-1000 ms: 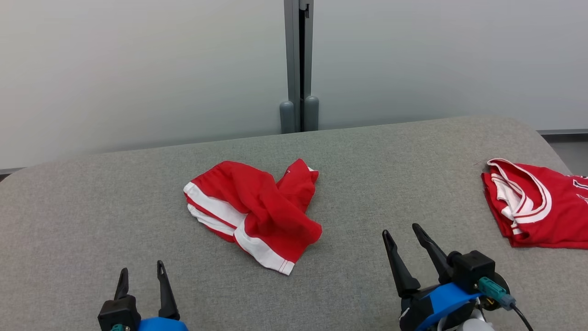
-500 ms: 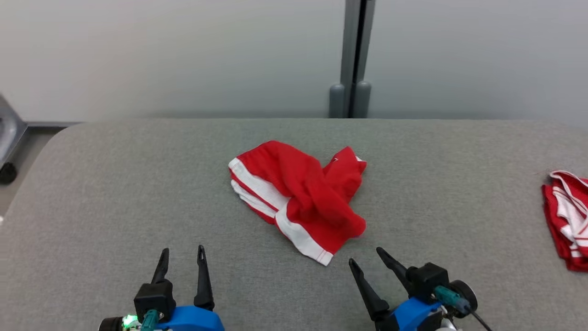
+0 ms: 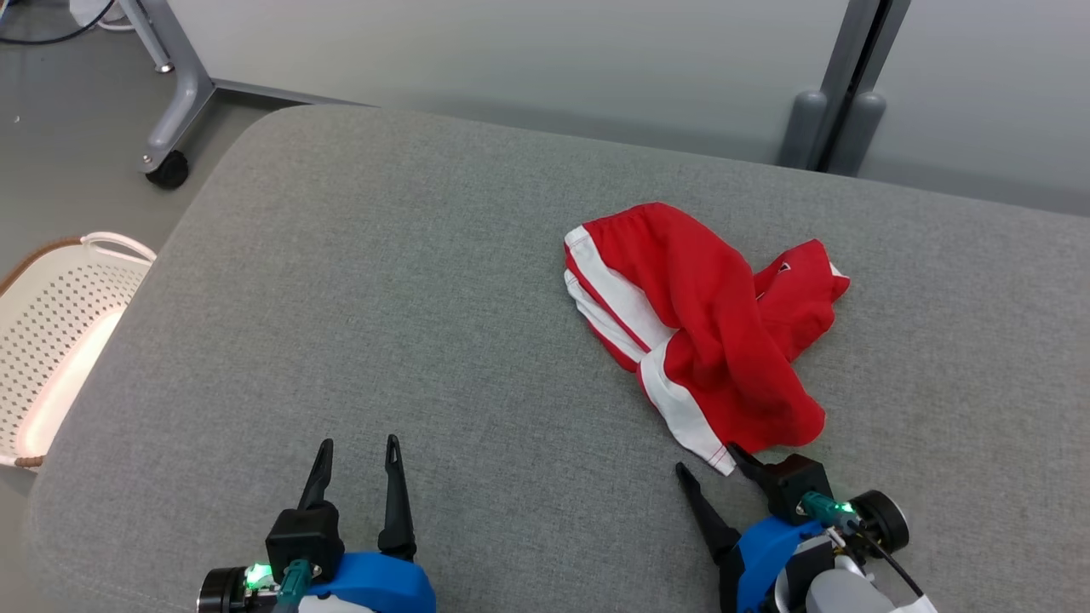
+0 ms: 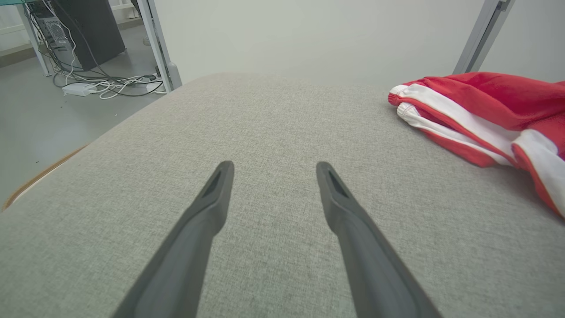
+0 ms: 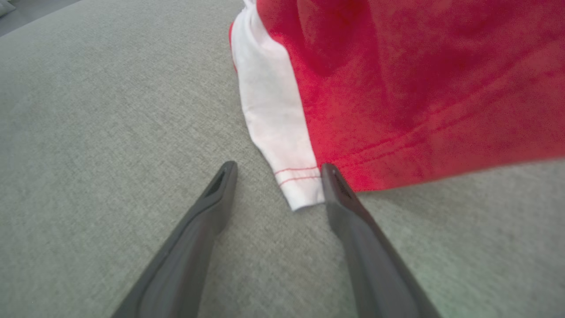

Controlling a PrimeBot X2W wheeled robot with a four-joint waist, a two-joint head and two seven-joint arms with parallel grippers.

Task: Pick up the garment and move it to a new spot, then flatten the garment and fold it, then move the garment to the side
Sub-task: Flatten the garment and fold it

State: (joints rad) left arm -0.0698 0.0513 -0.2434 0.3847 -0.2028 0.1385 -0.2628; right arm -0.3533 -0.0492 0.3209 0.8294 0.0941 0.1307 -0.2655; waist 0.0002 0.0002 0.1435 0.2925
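Right jaws are standing open and gripping nothing, hanging low over the counter, and the shorts are lying directly ahead of them, just beyond the fingertips. In the right wrist view the hem corner, white with red stitching, is poking into the gap, sitting hard against the finger on that view's right and well clear of the other one; whether the tips are touching the counter I cannot tell. In the head view the crumpled shorts are running diagonally, the white stripe leading from the far-left end down to that near corner, so the long axis is pointing almost straight at the right jaws, while a red fold is flopping out to the far right. The left jaws are also standing open and empty over bare counter, with the shorts lying well apart, ahead and off to their right. By my reading the right arm is much the nearer and is lining up the pick; closing from this spot would likely be catching only the corner's edge, so sliding a little further along the stripe looks wiser
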